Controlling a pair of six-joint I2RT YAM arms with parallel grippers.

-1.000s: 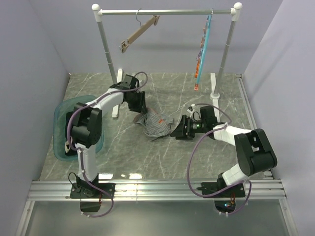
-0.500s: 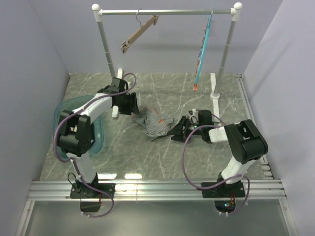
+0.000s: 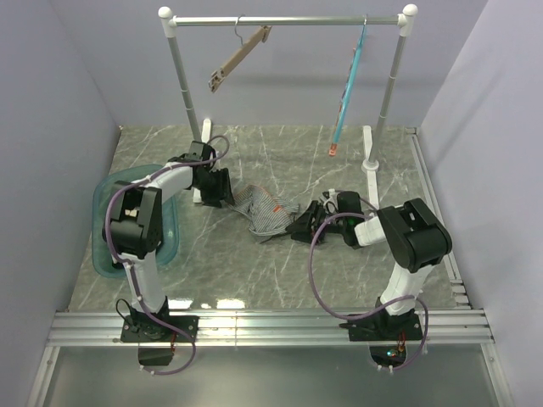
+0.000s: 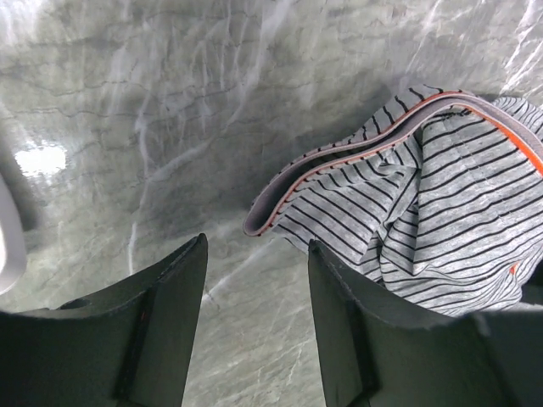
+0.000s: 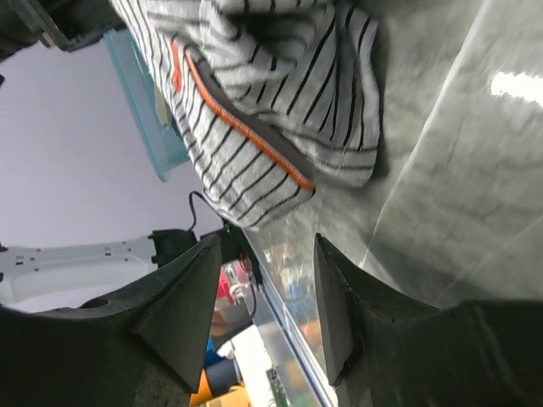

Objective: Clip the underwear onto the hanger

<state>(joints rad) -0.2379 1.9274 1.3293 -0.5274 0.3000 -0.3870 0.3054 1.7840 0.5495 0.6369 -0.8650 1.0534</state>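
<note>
Grey-striped underwear [image 4: 441, 195] just ahead of left fingers [image 4: 161, 331], right fingers [image 5: 178, 314]; both parted, empty.

You are looking down on a bench [image 3: 280, 263] with a grey marble pattern veined in white. Pale lilac walls [image 3: 59, 93] close it in on the left, back and right. At the back of the bench stands a rack [image 3: 288, 20]: two grey posts with white caps and feet, joined by a silver rail across the top. A ribbed metal frame [image 3: 271, 326] runs along the near edge. Soft, even light falls from above, leaving bright patches of glare [image 3: 227, 303] on the bench near that frame.
</note>
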